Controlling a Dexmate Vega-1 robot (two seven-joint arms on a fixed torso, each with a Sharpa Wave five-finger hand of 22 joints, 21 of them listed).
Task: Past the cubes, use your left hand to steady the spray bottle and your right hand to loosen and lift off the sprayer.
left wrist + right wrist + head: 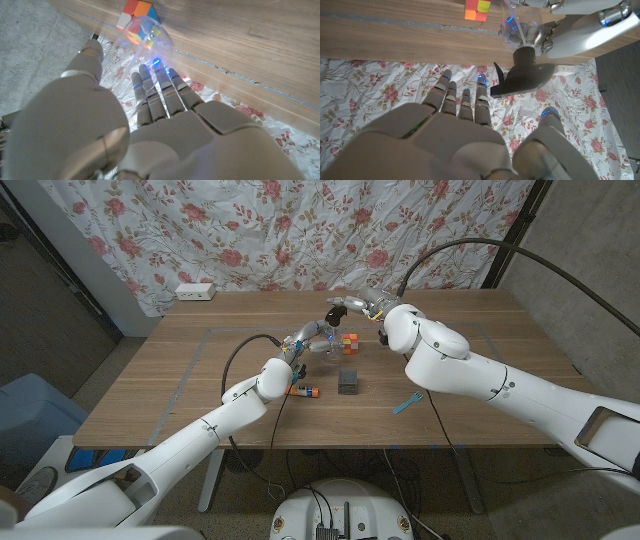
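On the wooden table [200, 395], no readable writing anywhere. The left hand [311, 335] wraps round the clear spray bottle [142, 42], standing by the coloured cubes [348, 343] past mid-table. The right hand [352, 307] hovers over its black sprayer [522, 75], fingers [465, 102] spread, holding nothing. A grey block [348, 382] and a blue strip [404, 404] lie nearer.

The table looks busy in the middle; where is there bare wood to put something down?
Bare wood lies along the table's left side and at its far right corner. It is crowded mid-table, around the spray bottle, colourful cube, dark cube and both hands.
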